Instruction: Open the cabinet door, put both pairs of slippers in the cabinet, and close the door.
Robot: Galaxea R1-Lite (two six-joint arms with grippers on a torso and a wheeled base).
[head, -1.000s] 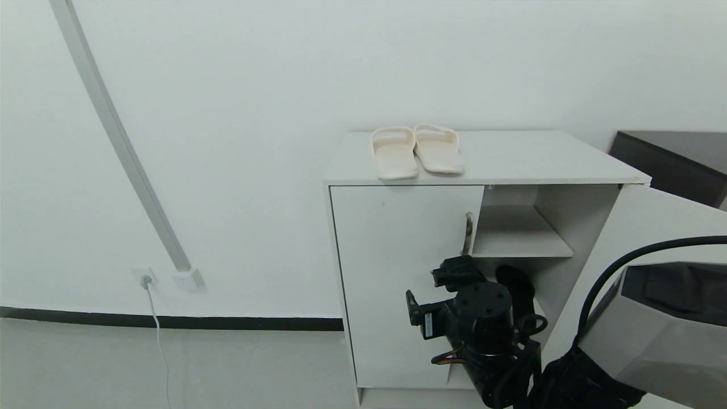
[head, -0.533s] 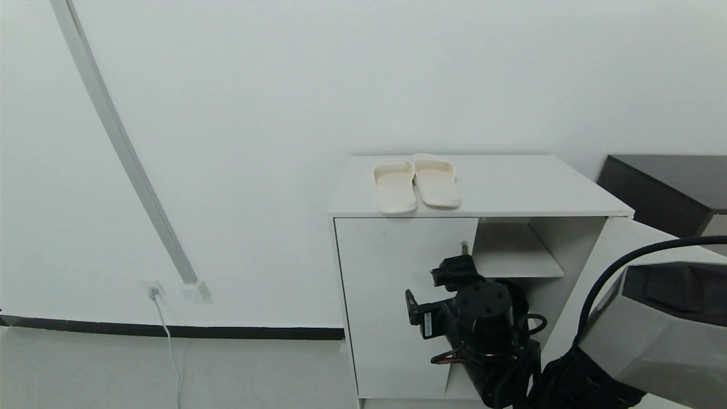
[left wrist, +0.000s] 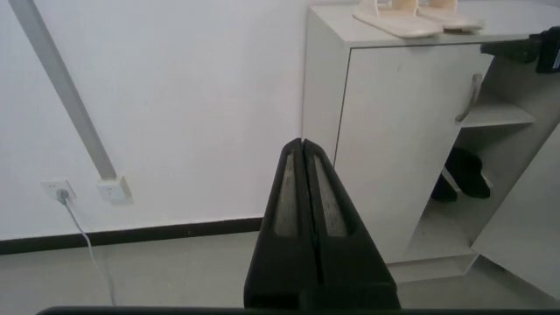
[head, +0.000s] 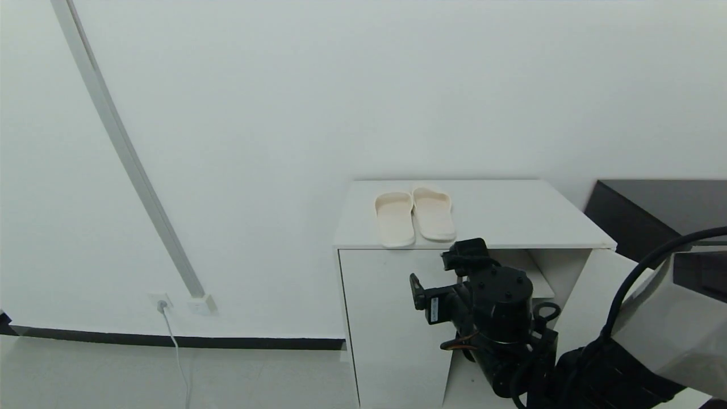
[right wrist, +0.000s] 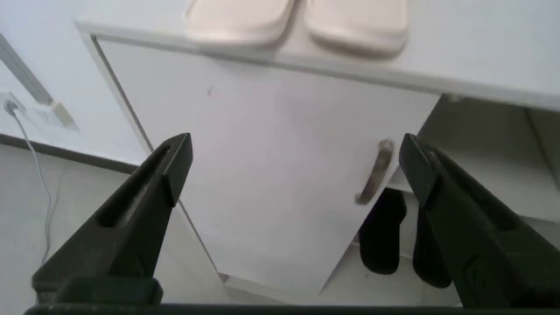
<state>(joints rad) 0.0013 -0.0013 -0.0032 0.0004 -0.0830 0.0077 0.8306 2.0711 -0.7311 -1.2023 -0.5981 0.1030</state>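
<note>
2 cream slippers (head: 434, 215), perhaps 2 black slippers (left wrist: 469, 172); left gripper (left wrist: 302, 149) closed, right gripper (right wrist: 296, 150) spread

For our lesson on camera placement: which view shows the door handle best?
The right wrist view: the handle is near and whole. The left wrist view shows it farther off; in the head view the right arm hides it.

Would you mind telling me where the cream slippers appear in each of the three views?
Head view: cream slippers on the cabinet top, near its front edge.
Left wrist view: cream slippers on the cabinet top, above the closed door.
Right wrist view: cream slippers on the cabinet top, above the closed door.
Shared landmark: the closed door beneath them.
</note>
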